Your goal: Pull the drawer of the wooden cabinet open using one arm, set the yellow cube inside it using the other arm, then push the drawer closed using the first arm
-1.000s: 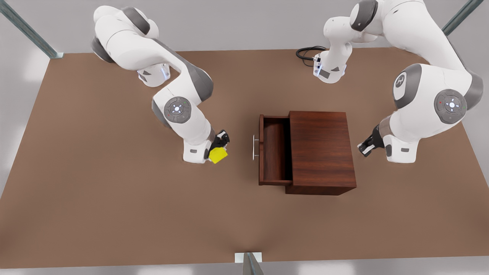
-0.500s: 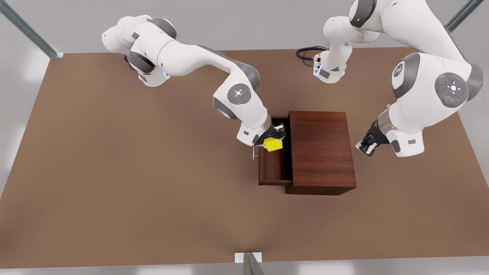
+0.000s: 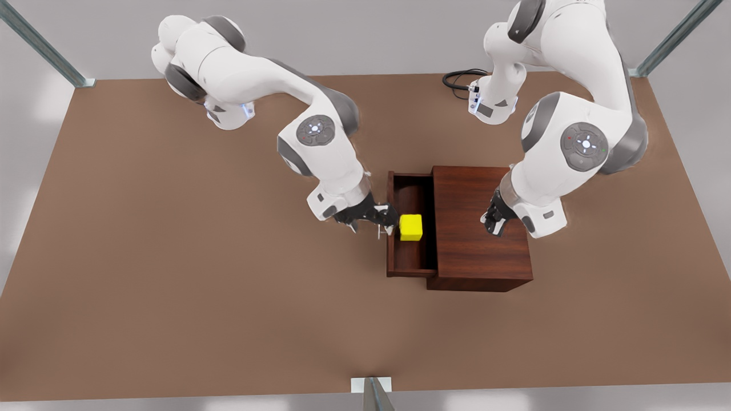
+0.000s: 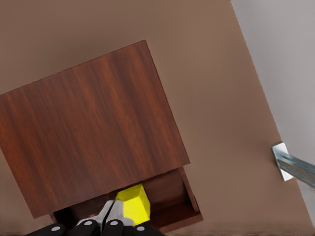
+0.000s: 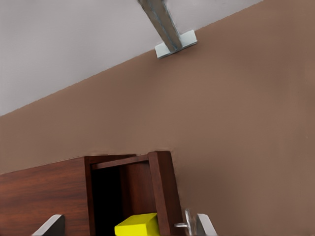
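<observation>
The small bright yellow cube (image 3: 410, 227) lies in the open reddish-brown wooden drawer (image 3: 408, 257), just beyond the right hand's (image 3: 386, 220) parted fingertips; the left hand (image 3: 493, 221), grip unreadable, hovers over the wooden cabinet (image 3: 480, 251), farther from the silver handle (image 3: 379, 233).

We see a brown table (image 3: 171, 274) bearing the wooden cabinet (image 3: 480, 228); beyond the cabinet lies a black cable (image 3: 457, 80).

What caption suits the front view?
Yellow cube lies in the open drawer; right gripper open near the handle, left gripper over the wooden cabinet.
</observation>
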You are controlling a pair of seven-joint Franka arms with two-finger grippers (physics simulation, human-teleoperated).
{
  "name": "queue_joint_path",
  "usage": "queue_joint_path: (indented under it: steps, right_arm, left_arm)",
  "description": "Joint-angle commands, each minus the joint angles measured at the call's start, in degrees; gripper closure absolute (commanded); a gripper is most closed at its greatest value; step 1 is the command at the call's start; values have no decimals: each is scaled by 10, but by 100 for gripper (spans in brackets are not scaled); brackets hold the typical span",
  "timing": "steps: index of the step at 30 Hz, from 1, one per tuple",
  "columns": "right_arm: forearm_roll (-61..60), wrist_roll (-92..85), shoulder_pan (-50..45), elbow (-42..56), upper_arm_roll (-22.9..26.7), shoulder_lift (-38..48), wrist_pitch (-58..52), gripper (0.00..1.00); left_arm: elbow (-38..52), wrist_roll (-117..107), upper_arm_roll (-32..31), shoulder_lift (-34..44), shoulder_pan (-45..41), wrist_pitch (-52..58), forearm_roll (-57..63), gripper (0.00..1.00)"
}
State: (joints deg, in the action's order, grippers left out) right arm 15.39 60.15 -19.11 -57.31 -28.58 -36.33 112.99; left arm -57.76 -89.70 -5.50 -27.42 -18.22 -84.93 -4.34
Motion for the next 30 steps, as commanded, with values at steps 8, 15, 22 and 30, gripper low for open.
queue_joint_path:
  steps: [8, 15, 22, 30]
  right_arm:
    - [-138, -633, 116, -221, 253, 212, -186, 0]
    - [-142, -613, 121, -188, 250, 205, -192, 0]
    - [-143, -605, 119, -188, 250, 204, -184, 0]
    - [-143, -606, 121, -188, 250, 195, -178, 0]
  left_arm:
    - [-4, -522, 2, -108, -171, -226, -41, 79]
    - [-48, -553, 2, -175, -219, -299, 47, 79]
    - [-136, -437, 3, -172, -219, -274, 83, 79]
    - [-151, -386, 2, -155, -203, -223, 79, 79]
